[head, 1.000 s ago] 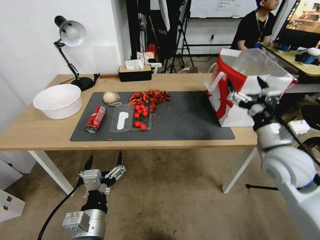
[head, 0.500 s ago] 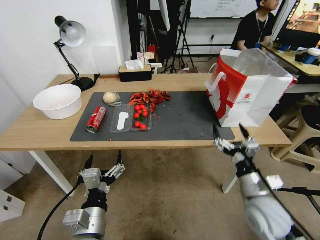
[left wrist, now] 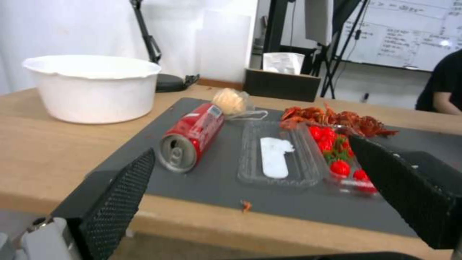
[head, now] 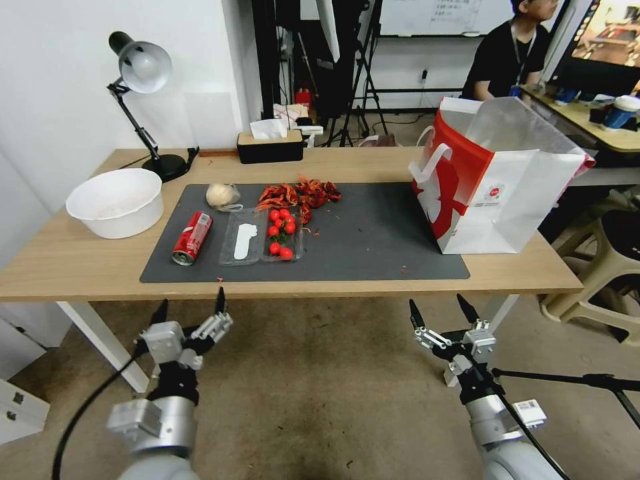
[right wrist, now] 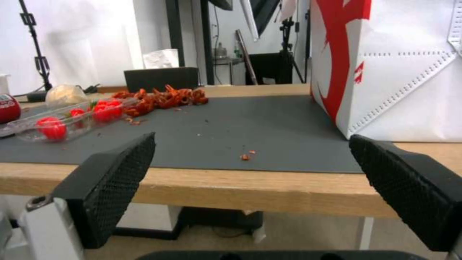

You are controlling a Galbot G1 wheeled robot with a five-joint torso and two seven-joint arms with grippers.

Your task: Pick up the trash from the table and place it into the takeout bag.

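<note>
We take the dark grey mat (head: 347,240) on the table (head: 80,267) as our landmark. Both arms hang below the table's near edge, over the floor. Our left gripper (head: 190,311) sits just under the mat's near left corner, jaws spread wide, nothing between them. Our right gripper (head: 440,312) sits under the mat's near right corner, jaws likewise parted and empty.

On the mat — trash. The red soda can (head: 193,238) lies on its side near the mat's left edge, its open top turned toward the near edge. Just beside it, toward the mat's middle, a clear plastic tray (head: 261,243) lies opened flat: one half holds a white piece, the other holds small red tomatoes (head: 281,233). At the mat's far edge, behind the can, rests the pale plastic-wrapped lump (head: 223,195). Next to it, behind the tray, a heap of red shells (head: 300,193), touching the tray's far end. A few red crumbs lie scattered over the mat.

The takeout bag (head: 497,180) stands upright on the mat's right end, mouth open, partly overhanging onto bare wood.

Off the mat to its left, a white bowl (head: 117,202) sits on the wood. Beyond the mat's far edge — a desk lamp (head: 141,100) and a black tissue box (head: 270,145).
</note>
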